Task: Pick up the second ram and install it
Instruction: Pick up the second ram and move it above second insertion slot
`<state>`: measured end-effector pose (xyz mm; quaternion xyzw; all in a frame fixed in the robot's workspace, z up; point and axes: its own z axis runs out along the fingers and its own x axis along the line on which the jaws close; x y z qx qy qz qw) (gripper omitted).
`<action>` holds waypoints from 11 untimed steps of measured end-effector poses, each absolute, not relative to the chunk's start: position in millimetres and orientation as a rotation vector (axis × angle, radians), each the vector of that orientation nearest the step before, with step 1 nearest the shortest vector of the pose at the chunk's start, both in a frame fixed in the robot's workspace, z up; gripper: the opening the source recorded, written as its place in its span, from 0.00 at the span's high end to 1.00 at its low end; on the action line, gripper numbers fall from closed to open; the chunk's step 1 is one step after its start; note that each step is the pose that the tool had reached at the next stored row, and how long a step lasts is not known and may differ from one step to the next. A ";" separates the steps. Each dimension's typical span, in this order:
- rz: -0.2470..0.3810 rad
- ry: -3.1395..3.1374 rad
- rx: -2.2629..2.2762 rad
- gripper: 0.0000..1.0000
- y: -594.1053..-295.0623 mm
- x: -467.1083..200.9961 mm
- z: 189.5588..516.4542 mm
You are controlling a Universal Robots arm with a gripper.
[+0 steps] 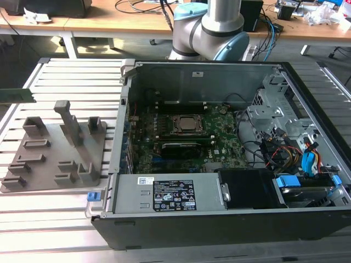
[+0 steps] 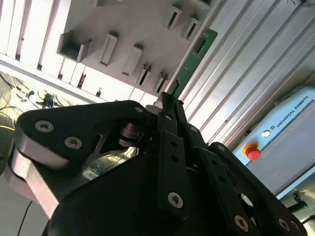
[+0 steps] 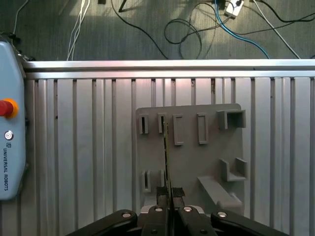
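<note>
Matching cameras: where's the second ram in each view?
Exterior view: second ram at the exterior view's left edge.
Second wrist view: second ram clamped in the gripper.
First wrist view: second ram edge-on, in the gripper.
Shared landmark: grey holder block.

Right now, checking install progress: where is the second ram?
The second ram is gripped in the end effector over the grey holder block, as the first wrist view shows; it appears at the exterior view's left edge, outside the computer case.
</note>
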<state>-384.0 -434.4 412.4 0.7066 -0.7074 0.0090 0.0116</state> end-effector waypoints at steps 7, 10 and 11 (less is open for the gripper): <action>0.024 -2.208 2.205 0.86 -434.4 -376.7 412.6; 0.024 -2.208 2.206 0.86 -434.5 -349.2 412.5; 0.024 -2.208 2.205 0.86 -434.4 -335.2 412.5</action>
